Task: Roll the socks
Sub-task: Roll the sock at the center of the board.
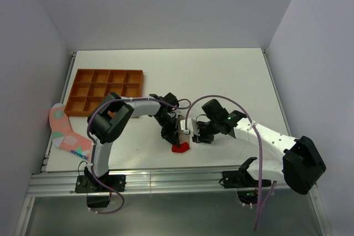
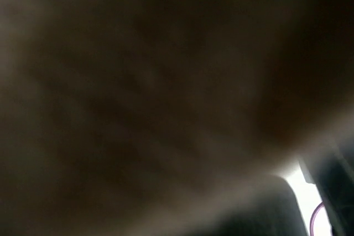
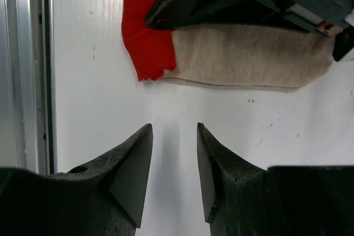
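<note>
Grey walls [image 1: 166,4] close in a white tabletop [image 1: 221,81] in the top external view. An orange compartment tray [image 1: 105,71] sits toward the far left corner. A pink sock [image 1: 65,134] with green spots lies over the left edge, close to the near left corner. Both arms reach inward and meet near the middle of the near edge. The left gripper [image 1: 168,134] points down at a beige sock [image 1: 181,128], and the right gripper [image 1: 194,135] is just beside it on the right. The beige sock's red end [image 1: 180,148] shows as a small patch nearest the near edge, below both grippers. An aluminium rail [image 1: 166,181] runs along that edge.

The left wrist view is almost wholly a dark brown blur. Only a bright patch and a loop of purple cable [image 2: 314,219] show at the lower right. The fingers cannot be made out here.

The right wrist view shows the right gripper [image 3: 174,128] hanging over bare tabletop [image 3: 276,136]. Its jaws are spread, with nothing between them. Beyond them the beige sock [image 3: 249,53] lies flat. Its end nearest the rail [image 3: 27,81] is red. The left gripper [image 3: 152,23] is pressed together, its tip resting where the beige and red parts meet. Whether it pinches any fabric cannot be told.
</note>
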`<action>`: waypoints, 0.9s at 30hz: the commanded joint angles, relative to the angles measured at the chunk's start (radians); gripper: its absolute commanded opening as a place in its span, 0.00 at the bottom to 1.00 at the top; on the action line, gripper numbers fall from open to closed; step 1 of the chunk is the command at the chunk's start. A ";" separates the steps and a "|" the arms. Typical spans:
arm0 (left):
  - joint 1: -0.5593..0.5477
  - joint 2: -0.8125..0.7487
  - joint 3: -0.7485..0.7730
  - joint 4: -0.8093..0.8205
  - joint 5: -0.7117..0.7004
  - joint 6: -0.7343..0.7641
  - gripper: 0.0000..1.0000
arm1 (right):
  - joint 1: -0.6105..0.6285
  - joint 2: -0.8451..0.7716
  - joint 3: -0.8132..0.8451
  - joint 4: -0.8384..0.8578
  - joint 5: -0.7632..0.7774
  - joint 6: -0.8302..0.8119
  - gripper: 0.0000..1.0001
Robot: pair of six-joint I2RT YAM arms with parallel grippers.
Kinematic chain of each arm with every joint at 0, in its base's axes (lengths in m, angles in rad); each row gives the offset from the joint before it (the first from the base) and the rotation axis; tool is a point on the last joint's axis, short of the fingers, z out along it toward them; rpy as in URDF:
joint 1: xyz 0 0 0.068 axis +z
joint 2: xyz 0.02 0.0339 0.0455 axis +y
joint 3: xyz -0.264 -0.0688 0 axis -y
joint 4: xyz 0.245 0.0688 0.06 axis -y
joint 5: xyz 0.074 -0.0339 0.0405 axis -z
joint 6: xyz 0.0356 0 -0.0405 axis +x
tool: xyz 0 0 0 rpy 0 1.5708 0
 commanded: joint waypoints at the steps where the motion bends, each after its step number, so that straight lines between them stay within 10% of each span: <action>1: 0.022 0.004 -0.064 -0.083 -0.254 0.050 0.00 | 0.081 0.011 0.022 0.087 0.043 0.007 0.45; 27: 0.043 0.032 -0.081 -0.077 -0.157 0.148 0.00 | 0.498 0.182 -0.009 0.289 0.307 0.045 0.47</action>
